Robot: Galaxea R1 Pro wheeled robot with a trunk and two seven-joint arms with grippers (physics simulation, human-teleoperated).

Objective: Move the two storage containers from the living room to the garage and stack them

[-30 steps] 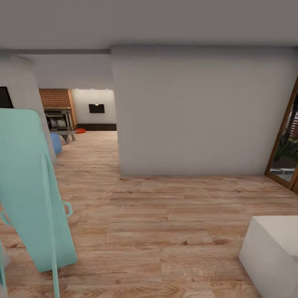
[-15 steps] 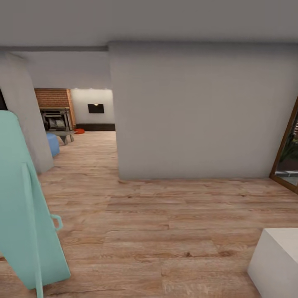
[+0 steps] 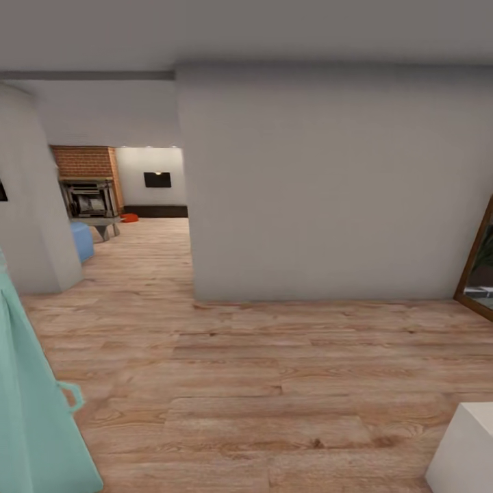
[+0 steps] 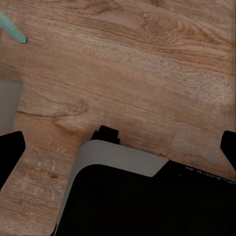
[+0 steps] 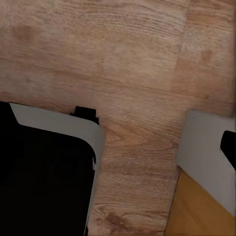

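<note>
The head view shows a distant storage container [image 3: 129, 218] beside the brick fireplace [image 3: 85, 177], whereas both wrist views show wide-open, empty grippers over plank flooring [image 4: 147, 64].

Even, soft light (slightly blurry renders)

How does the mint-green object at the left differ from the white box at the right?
The mint-green object is tall, leaning and carries a small loop handle; the white box is low, blocky and plain. The green one sits at the near left edge, the white one at the near right corner. Both stand on the wood-plank floor.
</note>
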